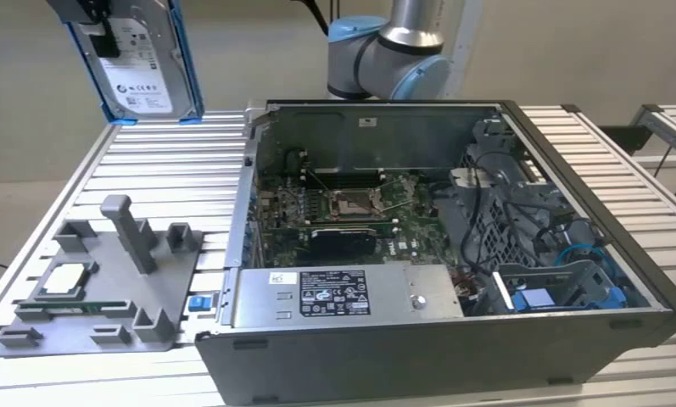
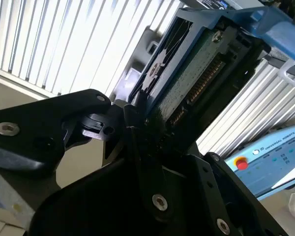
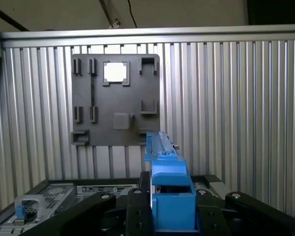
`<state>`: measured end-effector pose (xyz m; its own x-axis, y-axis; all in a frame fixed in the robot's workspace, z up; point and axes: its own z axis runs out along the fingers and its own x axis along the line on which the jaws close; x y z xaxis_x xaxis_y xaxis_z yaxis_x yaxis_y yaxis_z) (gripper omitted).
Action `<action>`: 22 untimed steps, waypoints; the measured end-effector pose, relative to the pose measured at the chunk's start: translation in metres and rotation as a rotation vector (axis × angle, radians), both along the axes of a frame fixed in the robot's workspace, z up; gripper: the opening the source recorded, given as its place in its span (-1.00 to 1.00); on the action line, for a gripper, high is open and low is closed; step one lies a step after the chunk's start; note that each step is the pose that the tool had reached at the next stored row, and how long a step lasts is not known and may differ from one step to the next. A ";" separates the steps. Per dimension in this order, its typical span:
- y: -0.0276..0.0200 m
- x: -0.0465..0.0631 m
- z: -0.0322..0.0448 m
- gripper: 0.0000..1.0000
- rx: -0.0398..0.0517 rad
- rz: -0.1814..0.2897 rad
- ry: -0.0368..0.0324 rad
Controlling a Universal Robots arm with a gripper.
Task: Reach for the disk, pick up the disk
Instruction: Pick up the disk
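A ribbed aluminium worktop (image 1: 145,161) is seen before a beige wall (image 1: 259,51), with an open computer case (image 1: 428,356) at the exterior view's right and a grey tray (image 1: 111,284) near its left. The disk (image 1: 145,64) is held high over the far left, clamped on edge by the gripper (image 2: 140,115). A chip (image 3: 115,72) is shown on the tray in the first wrist view, and a pendant (image 2: 270,162) in the second wrist view.

The end effector (image 2: 140,112) clamps the disk (image 2: 196,69) by its edge, slatted table (image 2: 64,44) behind.
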<state>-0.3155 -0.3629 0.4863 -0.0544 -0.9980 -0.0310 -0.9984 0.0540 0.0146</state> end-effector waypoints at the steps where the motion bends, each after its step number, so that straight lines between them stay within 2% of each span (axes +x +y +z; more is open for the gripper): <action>1: 0.0000 0.003 0.0000 -1.00 0.0000 0.000 -0.0001; 22: 0.0000 0.061 0.0000 -1.00 0.0000 0.000 0.0000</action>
